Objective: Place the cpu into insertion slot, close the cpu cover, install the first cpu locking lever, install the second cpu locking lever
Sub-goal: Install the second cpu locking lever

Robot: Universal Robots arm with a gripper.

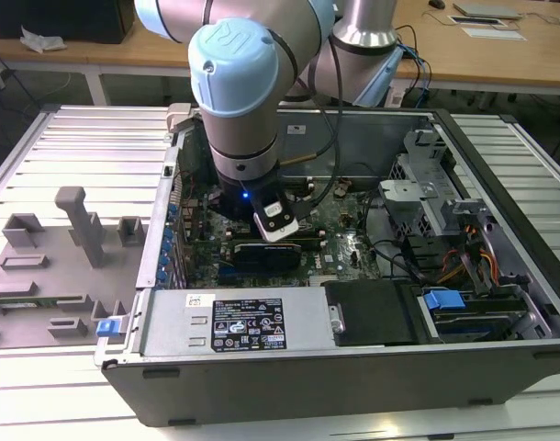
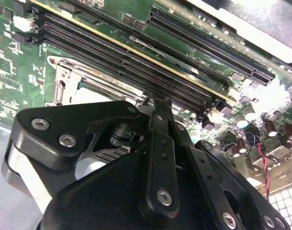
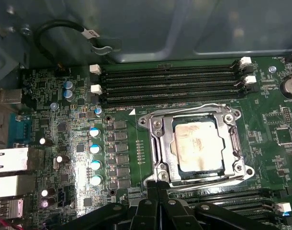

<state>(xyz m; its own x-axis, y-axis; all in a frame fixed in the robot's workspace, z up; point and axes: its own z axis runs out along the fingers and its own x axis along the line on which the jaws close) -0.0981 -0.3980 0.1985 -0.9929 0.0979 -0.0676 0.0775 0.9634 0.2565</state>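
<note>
The grey robot arm with pale-blue joint caps [image 1: 234, 83] reaches down into the open black computer case [image 1: 353, 367], over the green motherboard [image 3: 64, 143]. The small square silvery-tan cpu [image 3: 197, 146] lies flat in the socket, seated inside the square window of the thin silvery metal cpu cover [image 3: 167, 143], which lies down over it. Long black memory slots [image 3: 170, 84] run just beside the socket. The black gripper [image 3: 157, 188] hovers at the socket's near edge, fingers [image 2: 161, 124] pressed together, tips meeting over the frame's edge, nothing visibly held between them. On the exterior view's left, a grey fixture tray [image 1: 50, 266] sits beside the case.
</note>
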